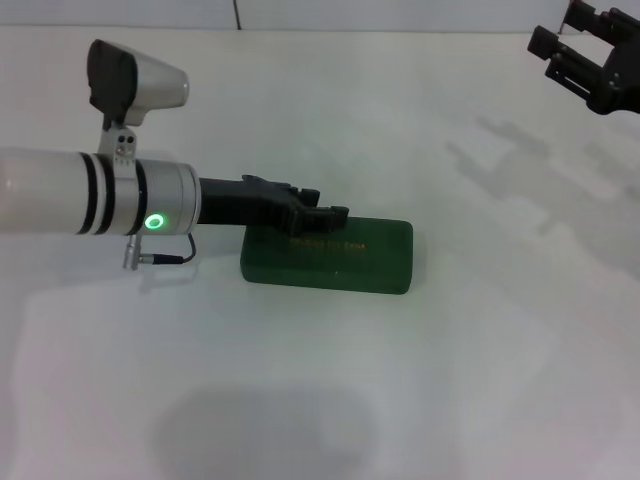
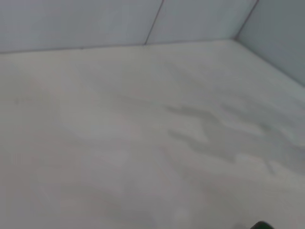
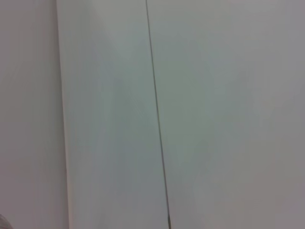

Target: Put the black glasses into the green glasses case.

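Here the left gripper (image 1: 322, 215) rests on the closed green glasses case (image 1: 345, 260), its fingers part open.

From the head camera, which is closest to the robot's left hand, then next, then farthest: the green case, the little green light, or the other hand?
1. The green case: right under the left hand.
2. The green light: back along the left arm.
3. The right hand: up in the far right corner.

A pale wall panel (image 3: 109, 119) with one thin dark seam (image 3: 157, 119).
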{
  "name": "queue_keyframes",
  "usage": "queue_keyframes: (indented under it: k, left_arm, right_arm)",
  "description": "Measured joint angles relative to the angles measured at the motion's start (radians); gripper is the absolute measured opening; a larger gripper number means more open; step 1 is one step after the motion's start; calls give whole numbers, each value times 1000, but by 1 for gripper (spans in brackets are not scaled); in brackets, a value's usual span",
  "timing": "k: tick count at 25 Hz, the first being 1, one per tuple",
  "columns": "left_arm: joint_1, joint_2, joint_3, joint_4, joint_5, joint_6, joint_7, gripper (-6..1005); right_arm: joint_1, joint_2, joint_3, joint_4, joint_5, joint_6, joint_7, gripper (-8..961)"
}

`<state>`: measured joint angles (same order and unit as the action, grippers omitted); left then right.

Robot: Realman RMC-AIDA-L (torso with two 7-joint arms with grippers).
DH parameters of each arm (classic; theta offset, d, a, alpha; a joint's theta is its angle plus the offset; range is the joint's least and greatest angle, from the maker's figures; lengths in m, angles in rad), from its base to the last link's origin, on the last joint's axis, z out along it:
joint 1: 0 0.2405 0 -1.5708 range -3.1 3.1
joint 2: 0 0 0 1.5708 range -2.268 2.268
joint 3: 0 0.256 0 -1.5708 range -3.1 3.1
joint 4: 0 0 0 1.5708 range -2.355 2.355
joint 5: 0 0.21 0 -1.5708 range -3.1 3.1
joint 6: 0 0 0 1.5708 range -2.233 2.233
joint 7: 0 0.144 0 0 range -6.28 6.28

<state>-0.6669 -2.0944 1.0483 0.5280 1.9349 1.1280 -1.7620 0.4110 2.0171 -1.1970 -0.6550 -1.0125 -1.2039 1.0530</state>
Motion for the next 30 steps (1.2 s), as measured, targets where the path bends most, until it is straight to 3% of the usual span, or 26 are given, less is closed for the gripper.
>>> queue_keyframes:
  k: [6,10,13,15,18,23,30]
  left_arm:
    - [43,8,-10,10,-137,133,143,572]
    - [128,18,-23,39,-339,463,421,573]
    - [201,28,-25,83,-415,659,507,574]
    - [238,35,-25,93,-444,722,533,575]
    - [285,39,-23,91,-454,770,630,640]
    - [346,36,-17,93,-448,841,745,749]
    - [363,38,-16,88,-446,848,757,878]
  right_arm:
    - [3,0,-7,-8,-59,-45,-13,584]
    - [24,-4,-5,-31,-209,-191,14,584]
    - [45,-20,-2,-38,-260,-305,64,584]
    - [61,-34,-5,-35,-292,-378,89,584]
    - [76,-29,-6,-33,-370,-474,75,670]
    - [67,0,-5,-35,-405,-466,28,813]
    - [72,3,-21,-26,-406,-457,17,814]
